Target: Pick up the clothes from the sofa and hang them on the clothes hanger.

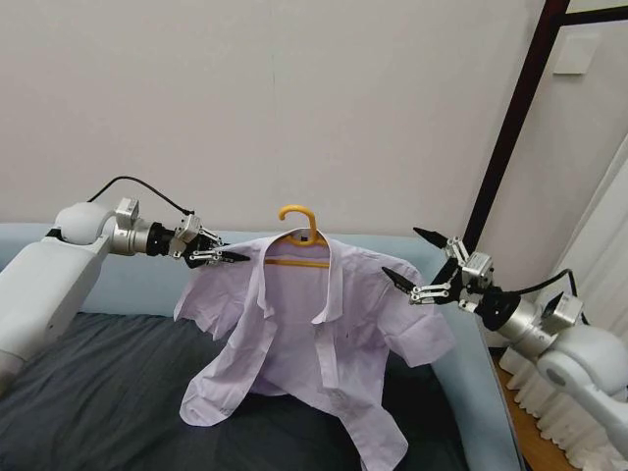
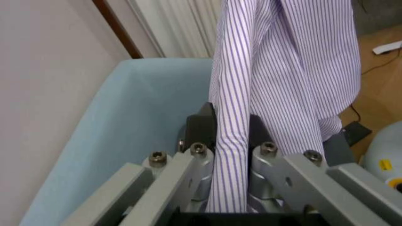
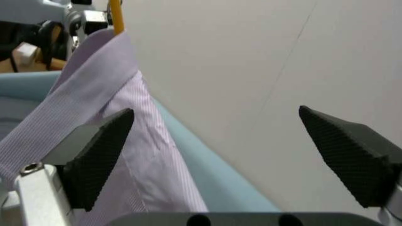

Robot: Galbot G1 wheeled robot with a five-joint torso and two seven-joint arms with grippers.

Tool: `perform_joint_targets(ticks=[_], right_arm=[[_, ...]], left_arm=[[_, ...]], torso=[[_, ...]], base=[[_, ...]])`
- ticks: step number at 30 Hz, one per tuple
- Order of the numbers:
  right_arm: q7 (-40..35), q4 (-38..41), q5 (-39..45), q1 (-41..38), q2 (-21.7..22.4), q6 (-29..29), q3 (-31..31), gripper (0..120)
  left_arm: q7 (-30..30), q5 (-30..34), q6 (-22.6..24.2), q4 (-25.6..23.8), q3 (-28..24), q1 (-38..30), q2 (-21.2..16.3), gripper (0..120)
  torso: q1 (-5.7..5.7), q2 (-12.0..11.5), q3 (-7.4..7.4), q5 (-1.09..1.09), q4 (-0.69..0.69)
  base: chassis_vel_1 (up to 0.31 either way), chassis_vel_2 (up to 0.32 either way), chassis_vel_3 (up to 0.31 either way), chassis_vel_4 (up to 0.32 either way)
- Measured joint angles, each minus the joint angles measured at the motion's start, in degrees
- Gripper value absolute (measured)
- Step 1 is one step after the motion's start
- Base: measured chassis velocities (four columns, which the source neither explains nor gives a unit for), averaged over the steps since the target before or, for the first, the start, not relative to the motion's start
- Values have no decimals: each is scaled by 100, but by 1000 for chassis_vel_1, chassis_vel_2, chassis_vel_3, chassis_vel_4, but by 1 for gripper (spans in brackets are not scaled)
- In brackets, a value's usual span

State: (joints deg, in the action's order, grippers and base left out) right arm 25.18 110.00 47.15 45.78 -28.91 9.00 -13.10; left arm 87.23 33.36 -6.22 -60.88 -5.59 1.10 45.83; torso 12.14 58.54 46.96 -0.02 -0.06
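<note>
A lilac striped shirt (image 1: 304, 343) hangs on a yellow hanger (image 1: 297, 224) above the sofa, its hem drooping toward the seat. My left gripper (image 1: 222, 257) is shut on the shirt's shoulder; in the left wrist view the striped cloth (image 2: 264, 80) runs between the fingers (image 2: 199, 129) of that gripper (image 2: 230, 143). My right gripper (image 1: 403, 254) stands open just beside the other shoulder, with nothing between its pads. The right wrist view shows its black pads (image 3: 103, 150) wide apart, with the shirt (image 3: 135, 155) and the hanger's hook (image 3: 115, 16) to one side.
The light blue sofa (image 1: 137, 285) has a dark seat cushion (image 1: 98, 392) below the shirt. A dark wooden post (image 1: 510, 128) leans against the wall at the right, with a white pleated curtain (image 1: 559, 412) beside it. A plain wall lies behind.
</note>
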Motion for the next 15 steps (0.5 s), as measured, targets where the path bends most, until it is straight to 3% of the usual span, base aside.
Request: perform_joint_targets(ticks=[6, 9, 15], right_arm=[[1125, -399, 327, -81, 47, -450, 21, 100], [2239, -816, -6, -297, 22, -762, 82, 100], [2653, -1000, -560, -471, 34, -995, 191, 100]], left_arm=[[-8, -132, -110, -187, -10, 263, 70, 4], [-11, -335, -200, -189, -10, 387, 165, 4], [-12, -493, -267, -107, -8, 444, 353, 4]], torso=[[-1, 0, 0, 0, -3], [0, 0, 0, -1, 1], [0, 0, 0, -2, -1]], base=[[0, 0, 0, 0], [0, 0, 0, 0], [0, 0, 0, 0]])
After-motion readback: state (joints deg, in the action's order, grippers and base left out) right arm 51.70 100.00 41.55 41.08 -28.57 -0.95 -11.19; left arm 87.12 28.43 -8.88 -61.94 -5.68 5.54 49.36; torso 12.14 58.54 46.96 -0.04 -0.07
